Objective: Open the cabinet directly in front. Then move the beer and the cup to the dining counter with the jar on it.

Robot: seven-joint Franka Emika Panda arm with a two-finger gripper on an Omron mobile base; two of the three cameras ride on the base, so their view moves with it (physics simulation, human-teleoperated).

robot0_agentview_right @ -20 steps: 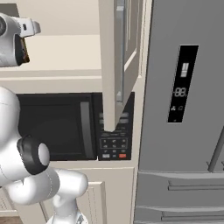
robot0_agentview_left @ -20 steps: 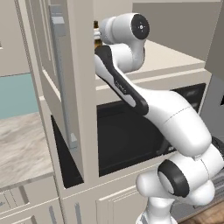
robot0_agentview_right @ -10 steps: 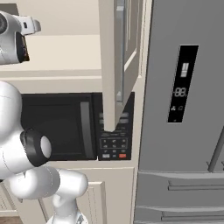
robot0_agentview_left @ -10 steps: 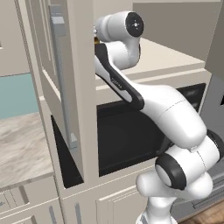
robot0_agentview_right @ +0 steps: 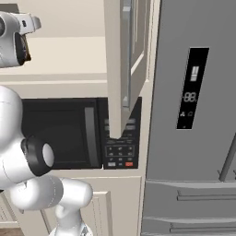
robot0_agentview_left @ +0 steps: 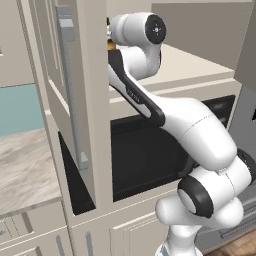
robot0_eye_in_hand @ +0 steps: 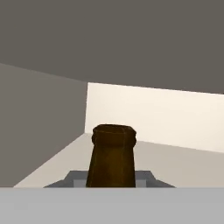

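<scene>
The cabinet stands open: its left door swings out toward me and its right door hangs edge-on, over the pale shelf. My arm reaches up into the cabinet, and the hand is partly hidden behind the left door's edge. In the hand view, the dark brown neck of the beer rises upright between my fingertips, and my gripper is shut on it. A yellow sliver beside the wrist is the beer. The jar is out of view.
A black microwave sits below the shelf, with a grey fridge to its right. A marble-look countertop over cream drawers lies lower left; I cannot tell whether it is the dining counter. The open doors flank the arm closely.
The jaws have closed from wide open onto the beer's neck. The upper arm has shifted slightly; the doors and base have not moved.
</scene>
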